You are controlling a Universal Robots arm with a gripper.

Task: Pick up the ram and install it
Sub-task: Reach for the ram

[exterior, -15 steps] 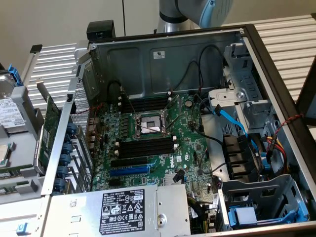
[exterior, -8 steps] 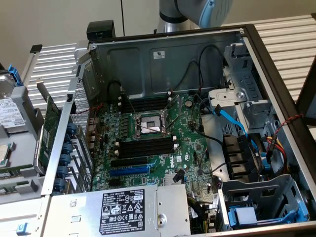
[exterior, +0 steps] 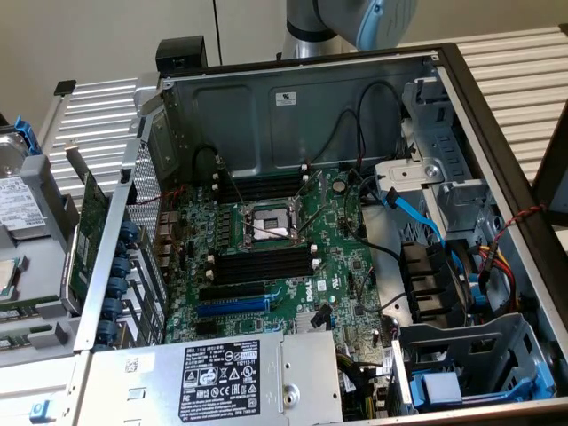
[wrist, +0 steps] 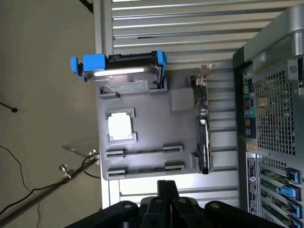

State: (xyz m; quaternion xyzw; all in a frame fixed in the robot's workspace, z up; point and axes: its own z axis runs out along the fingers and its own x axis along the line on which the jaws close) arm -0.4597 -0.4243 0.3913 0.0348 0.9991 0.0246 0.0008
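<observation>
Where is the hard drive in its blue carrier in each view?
Exterior view: hard drive at the exterior view's left edge, on the grey tray.
Wrist view: hard drive on that tray's end, next to the CPU.
Shared landmark: green expansion card on the tray's edge nearest the computer case.

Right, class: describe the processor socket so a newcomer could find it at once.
Start at the open computer case and look at its green motherboard. In the board's middle, between two banks of long black memory slots, sits the processor socket. It is the only square, silvery metal frame there.
</observation>
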